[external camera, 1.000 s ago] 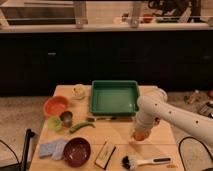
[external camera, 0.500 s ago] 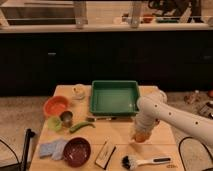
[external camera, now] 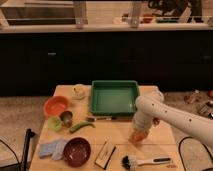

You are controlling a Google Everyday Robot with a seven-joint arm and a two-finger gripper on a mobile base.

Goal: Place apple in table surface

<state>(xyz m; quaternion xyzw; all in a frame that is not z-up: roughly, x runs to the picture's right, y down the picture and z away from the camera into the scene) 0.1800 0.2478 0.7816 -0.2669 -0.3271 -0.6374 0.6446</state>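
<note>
Gripper (external camera: 138,134) down at table (external camera: 117,132), right of centre; apple (external camera: 138,136) right at fingertips, grip state unclear.

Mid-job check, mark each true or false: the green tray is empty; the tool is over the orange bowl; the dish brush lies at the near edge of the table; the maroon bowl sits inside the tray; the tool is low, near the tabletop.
1. The green tray is empty. True.
2. The tool is over the orange bowl. False: it is right of centre, in front of the tray; the bowl is on the left.
3. The dish brush lies at the near edge of the table. True.
4. The maroon bowl sits inside the tray. False: it stands on the table, front left.
5. The tool is low, near the tabletop. True.
</note>
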